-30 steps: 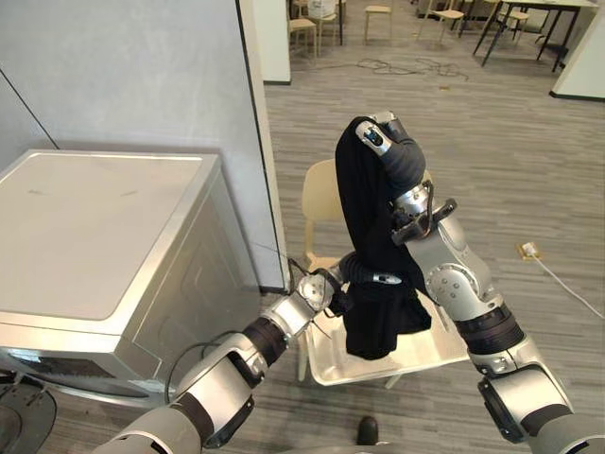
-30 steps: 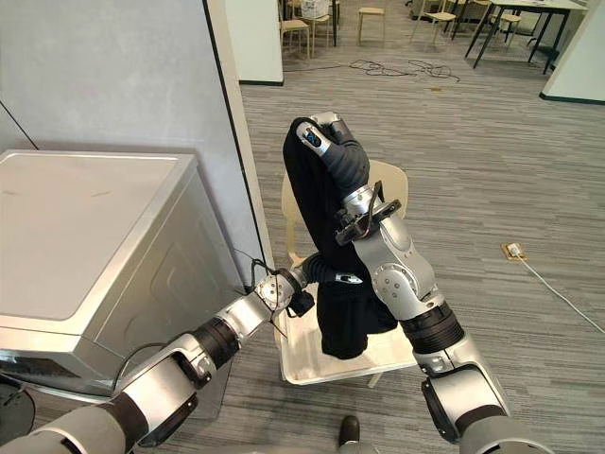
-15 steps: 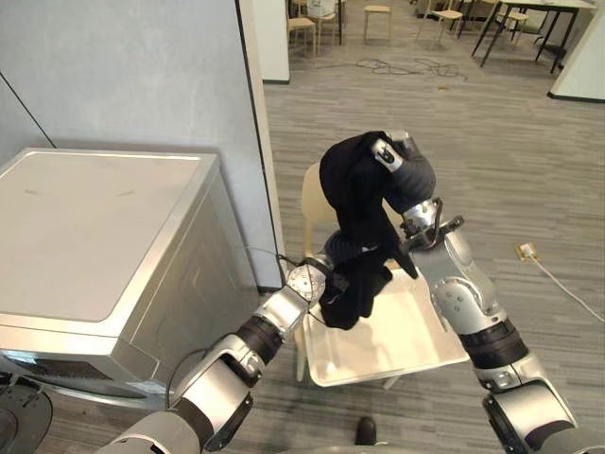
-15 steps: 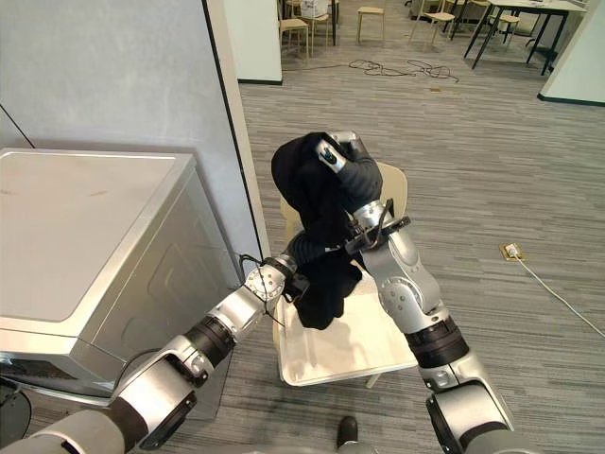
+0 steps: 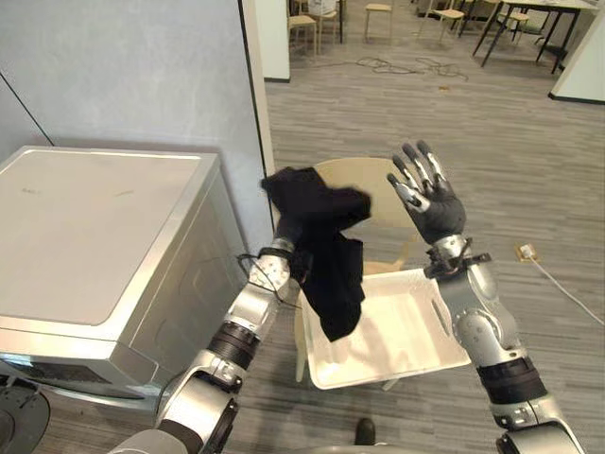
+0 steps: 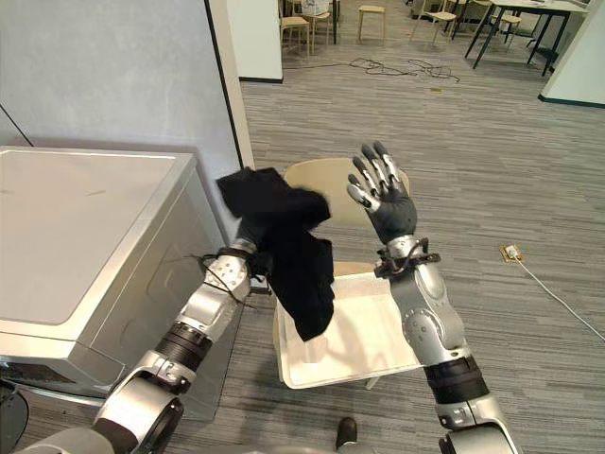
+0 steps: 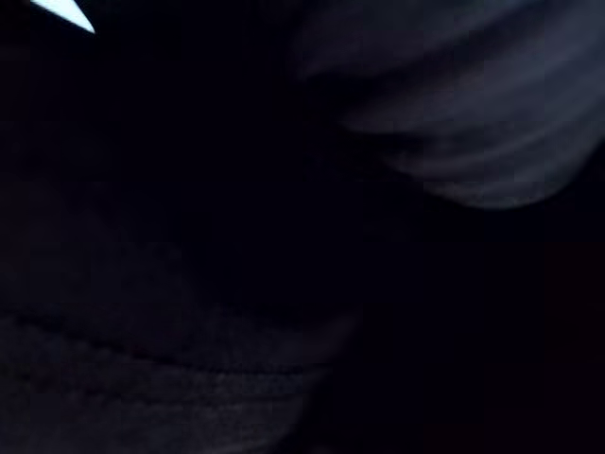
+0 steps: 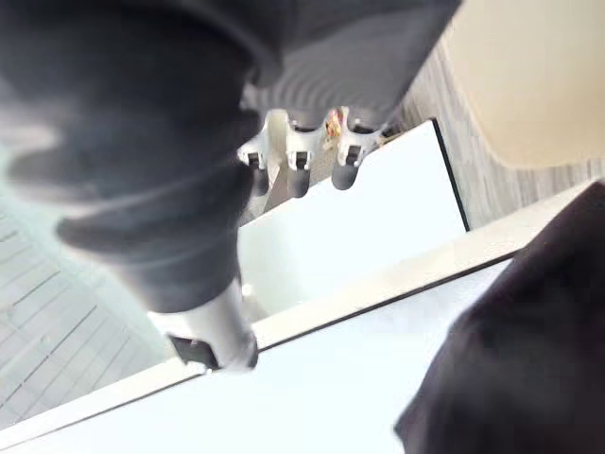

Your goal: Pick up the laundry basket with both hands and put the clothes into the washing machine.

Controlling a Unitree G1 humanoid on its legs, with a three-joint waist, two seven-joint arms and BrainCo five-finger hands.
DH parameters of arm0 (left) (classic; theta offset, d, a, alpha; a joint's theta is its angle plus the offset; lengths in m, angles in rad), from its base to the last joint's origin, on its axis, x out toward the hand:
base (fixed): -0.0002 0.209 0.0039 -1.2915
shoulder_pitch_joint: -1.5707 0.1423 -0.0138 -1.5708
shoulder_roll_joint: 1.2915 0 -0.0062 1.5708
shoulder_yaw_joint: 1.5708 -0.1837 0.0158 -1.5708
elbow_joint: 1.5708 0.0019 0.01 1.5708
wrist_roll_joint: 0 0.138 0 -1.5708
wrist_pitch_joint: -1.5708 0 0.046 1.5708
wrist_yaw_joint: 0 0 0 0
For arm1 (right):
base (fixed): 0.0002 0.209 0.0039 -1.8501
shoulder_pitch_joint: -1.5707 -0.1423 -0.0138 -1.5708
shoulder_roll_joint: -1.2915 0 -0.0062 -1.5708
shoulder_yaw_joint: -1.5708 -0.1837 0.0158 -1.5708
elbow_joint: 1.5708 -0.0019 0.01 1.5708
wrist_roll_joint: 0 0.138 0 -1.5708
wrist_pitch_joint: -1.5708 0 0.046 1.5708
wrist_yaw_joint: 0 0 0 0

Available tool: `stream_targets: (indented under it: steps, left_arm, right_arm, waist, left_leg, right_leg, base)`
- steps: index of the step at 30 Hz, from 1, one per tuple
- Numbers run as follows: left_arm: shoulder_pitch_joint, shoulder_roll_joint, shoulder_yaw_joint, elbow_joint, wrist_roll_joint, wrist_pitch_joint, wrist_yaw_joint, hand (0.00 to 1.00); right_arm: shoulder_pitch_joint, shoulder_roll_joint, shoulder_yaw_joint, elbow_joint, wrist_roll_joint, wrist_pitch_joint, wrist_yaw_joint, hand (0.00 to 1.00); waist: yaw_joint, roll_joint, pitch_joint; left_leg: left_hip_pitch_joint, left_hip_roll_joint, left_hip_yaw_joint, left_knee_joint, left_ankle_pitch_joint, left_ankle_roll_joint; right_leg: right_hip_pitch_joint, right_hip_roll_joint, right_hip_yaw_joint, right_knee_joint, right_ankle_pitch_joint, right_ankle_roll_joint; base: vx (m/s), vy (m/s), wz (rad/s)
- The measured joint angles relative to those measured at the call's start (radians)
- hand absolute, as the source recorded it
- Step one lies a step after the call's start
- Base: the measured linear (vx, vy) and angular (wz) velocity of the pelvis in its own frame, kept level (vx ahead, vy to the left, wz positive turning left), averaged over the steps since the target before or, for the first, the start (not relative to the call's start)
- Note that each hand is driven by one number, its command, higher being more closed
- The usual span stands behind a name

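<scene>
Garment (image 5: pixel 326 260), black and hanging with its long axis downward, is draped over the left hand (image 5: pixel 288 230) above the left edge of the white laundry basket (image 5: pixel 416 331) on the chair (image 5: pixel 383 222). The washing machine (image 5: pixel 104 236) stands just to that hand's left, so this arm is the nearer one. The left hand is buried in the fabric, so its grip cannot be told, though it probably clasps it. The right hand (image 5: pixel 433 203) is raised over the basket's far right corner, spread wide and holding nothing.
</scene>
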Motion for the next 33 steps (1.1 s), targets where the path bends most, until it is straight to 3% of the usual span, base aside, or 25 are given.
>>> stream_targets:
  steps: [3, 8, 13, 16, 18, 19, 20, 21, 22, 24, 25, 26, 27, 29, 30, 32, 33]
  left_arm:
    - [0.043, 0.01, 0.11, -0.095, 0.0, -0.013, 0.025, 1.0]
    - [0.177, 0.018, 0.302, -0.298, -0.002, -0.037, 0.031, 1.0]
    - [0.307, 0.019, 0.484, -0.488, -0.002, -0.066, 0.038, 1.0]
    - [0.371, 0.018, 0.583, -0.543, -0.002, -0.069, 0.047, 1.0]
    - [0.399, 0.016, 0.607, -0.544, -0.002, -0.074, 0.048, 1.0]
    - [0.414, 0.016, 0.608, -0.545, -0.002, -0.074, 0.049, 1.0]
    - [0.428, 0.015, 0.608, -0.548, -0.002, -0.074, 0.048, 1.0]
    - [0.462, 0.002, 0.615, -0.576, -0.002, -0.075, 0.046, 1.0]
    - [0.481, -0.021, 0.623, -0.599, -0.002, -0.078, 0.045, 1.0]
    - [0.53, -0.05, 0.622, -0.623, 0.0, -0.084, 0.043, 1.0]
    - [0.552, -0.058, 0.62, -0.625, 0.0, -0.086, 0.039, 1.0]
    - [0.559, -0.063, 0.62, -0.625, -0.001, -0.086, 0.036, 1.0]
    - [0.576, -0.073, 0.621, -0.635, 0.0, -0.087, 0.027, 1.0]
    - [0.597, -0.103, 0.608, -0.652, 0.0, -0.086, 0.02, 1.0]
    - [0.597, -0.11, 0.597, -0.651, 0.0, -0.084, 0.02, 1.0]
    - [0.631, -0.125, 0.598, -0.647, 0.0, -0.076, 0.02, 1.0]
    - [0.639, -0.128, 0.598, -0.645, 0.0, -0.073, 0.019, 1.0]
  right_arm:
    - [0.055, 0.0, -0.05, 0.0, -0.034, 0.001, 0.001, 0.0]
    - [0.094, -0.001, -0.115, 0.009, -0.075, 0.019, 0.005, 0.0]
    - [0.094, -0.003, -0.151, 0.056, -0.118, 0.029, 0.007, 0.0]
    - [0.094, -0.018, -0.206, 0.106, -0.171, 0.04, -0.002, 0.0]
    - [0.094, -0.026, -0.252, 0.126, -0.226, 0.044, -0.019, 0.0]
    - [0.095, -0.025, -0.293, 0.143, -0.251, 0.044, -0.03, 0.0]
    - [0.095, -0.023, -0.31, 0.149, -0.27, 0.044, -0.041, 0.0]
    - [0.094, -0.024, -0.363, 0.148, -0.313, 0.043, -0.065, 0.0]
    - [0.093, -0.021, -0.396, 0.148, -0.334, 0.041, -0.072, 0.0]
    - [0.129, 0.008, -0.453, 0.147, -0.364, 0.041, -0.096, 0.0]
    - [0.168, 0.026, -0.485, 0.13, -0.384, 0.041, -0.107, 0.0]
    - [0.19, 0.036, -0.496, 0.119, -0.392, 0.041, -0.113, 0.0]
    - [0.219, 0.067, -0.521, 0.101, -0.412, 0.042, -0.121, 0.0]
    - [0.245, 0.129, -0.552, 0.096, -0.438, 0.043, -0.136, 0.0]
    - [0.253, 0.155, -0.562, 0.096, -0.45, 0.046, -0.137, 0.0]
    - [0.255, 0.219, -0.549, 0.088, -0.469, 0.06, -0.131, 0.0]
    - [0.256, 0.223, -0.549, 0.085, -0.469, 0.06, -0.131, 0.0]
  waist:
    - [0.0, 0.017, 0.01]
    - [0.001, 0.063, 0.024]
    - [0.012, 0.076, 0.025]
    - [0.036, 0.081, 0.029]
    - [0.038, 0.089, 0.034]
    - [0.037, 0.088, 0.037]
    - [0.037, 0.082, 0.038]
    - [0.041, 0.079, 0.042]
    - [0.062, 0.091, 0.055]
    - [0.079, 0.098, 0.055]
    - [0.074, 0.097, 0.056]
    - [0.07, 0.098, 0.055]
    - [0.054, 0.099, 0.055]
    - [0.027, 0.111, 0.051]
    - [0.025, 0.111, 0.051]
    - [0.037, 0.058, 0.063]
    - [0.036, 0.052, 0.064]
  left_leg:
    - [0.0, 0.002, 0.0, 0.006, -0.001, 0.001]
    - [-0.013, 0.032, -0.01, 0.098, -0.067, 0.002]
    - [-0.044, 0.041, -0.029, 0.159, -0.086, 0.013]
    - [-0.081, 0.05, -0.067, 0.208, -0.084, 0.017]
    - [-0.134, 0.062, -0.064, 0.271, -0.067, 0.054]
    - [-0.194, 0.082, 0.004, 0.338, -0.038, 0.119]
    - [-0.209, 0.087, 0.042, 0.339, -0.016, 0.154]
    - [-0.185, 0.111, 0.161, 0.339, -0.027, 0.196]
    - [-0.187, 0.168, 0.248, 0.459, -0.096, 0.221]
    - [-0.17, 0.195, 0.351, 0.617, -0.155, 0.283]
    - [-0.149, 0.194, 0.398, 0.672, -0.169, 0.287]
    - [-0.138, 0.194, 0.417, 0.686, -0.177, 0.285]
    - [-0.119, 0.193, 0.432, 0.682, -0.194, 0.256]
    - [-0.087, 0.166, 0.423, 0.529, -0.25, 0.148]
    - [-0.087, 0.137, 0.4, 0.468, -0.276, 0.119]
    - [-0.114, 0.065, 0.36, 0.43, -0.271, 0.117]
    - [-0.118, 0.048, 0.349, 0.424, -0.272, 0.119]
  right_leg:
    - [0.005, 0.0, -0.002, 0.001, 0.0, 0.001]
    - [0.036, 0.013, -0.007, 0.001, -0.008, 0.007]
    - [0.037, 0.015, -0.008, 0.001, -0.017, 0.014]
    - [0.055, 0.012, -0.05, 0.013, -0.027, 0.001]
    - [0.062, 0.002, -0.098, 0.055, -0.072, -0.007]
    - [0.068, 0.003, -0.105, 0.072, -0.103, -0.016]
    - [0.074, 0.004, -0.107, 0.072, -0.114, -0.028]
    - [0.092, 0.0, -0.155, 0.073, -0.12, -0.054]
    - [0.106, 0.011, -0.206, 0.087, -0.121, -0.062]
    - [0.126, -0.004, -0.291, 0.112, -0.135, -0.08]
    - [0.144, -0.022, -0.356, 0.109, -0.136, -0.078]
    - [0.149, -0.029, -0.39, 0.108, -0.137, -0.078]
    - [0.161, -0.041, -0.455, 0.109, -0.138, -0.073]
    - [0.157, -0.045, -0.55, 0.113, -0.121, -0.049]
    - [0.154, -0.053, -0.576, 0.117, -0.116, -0.042]
    - [0.141, -0.121, -0.608, 0.147, -0.102, -0.026]
    - [0.14, -0.134, -0.616, 0.153, -0.1, -0.024]
  base:
    - [-0.01, 0.0, 0.01]
    - [-0.02, 0.003, 0.02]
    - [-0.01, 0.004, 0.01]
    - [-0.01, 0.014, 0.4]
    - [-0.02, 0.01, 1.1]
    - [-0.04, -0.026, 1.26]
    - [-0.04, -0.003, 1.81]
    - [-0.03, 0.016, 1.45]
    - [-0.03, 0.037, 1.34]
    - [-0.04, 0.059, 1.21]
    - [-0.06, 0.083, 1.47]
    - [-0.08, 0.088, 1.68]
    - [-0.09, 0.117, 1.71]
    - [-0.09, 0.174, 1.63]
    - [-0.1, 0.204, 0.96]
    - [-0.17, 0.301, 0.68]
    - [-0.17, 0.337, 0.53]
